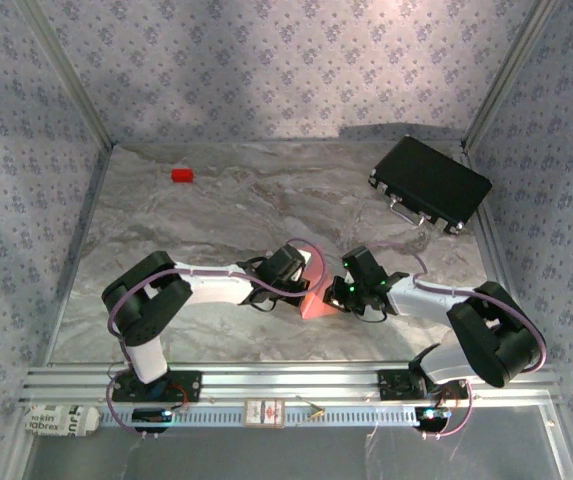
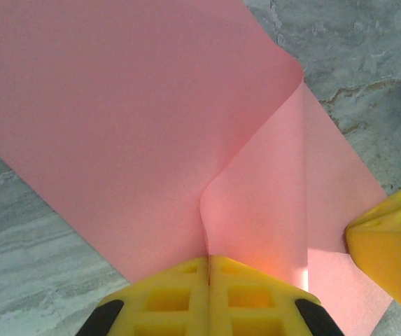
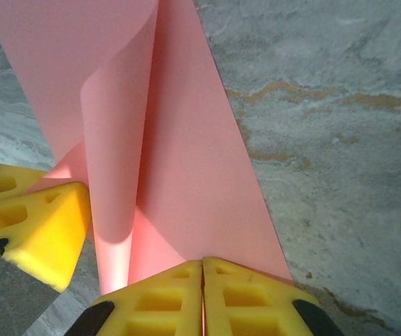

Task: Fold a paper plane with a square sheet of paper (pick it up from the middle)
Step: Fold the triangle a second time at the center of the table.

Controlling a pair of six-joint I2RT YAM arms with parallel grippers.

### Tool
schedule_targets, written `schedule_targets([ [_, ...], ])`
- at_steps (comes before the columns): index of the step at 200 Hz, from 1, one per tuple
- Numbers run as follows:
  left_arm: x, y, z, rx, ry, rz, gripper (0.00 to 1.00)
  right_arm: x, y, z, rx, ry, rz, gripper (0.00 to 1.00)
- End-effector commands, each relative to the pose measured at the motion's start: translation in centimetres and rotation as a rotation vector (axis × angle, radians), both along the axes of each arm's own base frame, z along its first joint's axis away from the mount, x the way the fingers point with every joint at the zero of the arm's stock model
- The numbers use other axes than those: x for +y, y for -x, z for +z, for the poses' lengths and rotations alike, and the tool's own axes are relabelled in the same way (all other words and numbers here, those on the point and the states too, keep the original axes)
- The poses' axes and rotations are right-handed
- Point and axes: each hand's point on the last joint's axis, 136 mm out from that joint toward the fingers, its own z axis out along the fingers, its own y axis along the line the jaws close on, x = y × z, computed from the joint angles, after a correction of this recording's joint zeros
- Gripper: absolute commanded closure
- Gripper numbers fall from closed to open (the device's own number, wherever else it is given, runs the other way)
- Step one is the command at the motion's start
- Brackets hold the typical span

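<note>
Table: the grey marbled table is carrying everything in the scene.
Black case: the black case is lying flat near the far right corner, well apart from both arms.
Square sheet of paper: the salmon-pink square sheet of paper is sitting at the near middle of the table, between the two grippers. Part of it is curling up and over in a soft roll while the rest is lying on the marble.
Left gripper: the left gripper is pinching an edge of the sheet, its yellow pads pressing together with no gap showing.
Right gripper: the right gripper is likewise clamping the paper's edge, pads meeting flat on it, just beside the left one.
Red block: the small red block is resting at the far left, well apart from the paper.
</note>
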Motion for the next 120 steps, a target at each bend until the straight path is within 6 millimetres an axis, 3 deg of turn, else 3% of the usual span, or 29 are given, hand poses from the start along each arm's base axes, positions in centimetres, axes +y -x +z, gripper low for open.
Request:
schedule_targets([
  [1, 0.1, -0.5, 1.8, -0.056, 0.015, 0.007, 0.98, -1.3, 0.9, -1.5, 0.045, 0.068, 0.001, 0.91],
  [120, -0.6, -0.5, 0.6, -0.026, -0.003, -0.040, 0.98, -1.3, 0.9, -1.5, 0.046, 0.065, 0.005, 0.91],
])
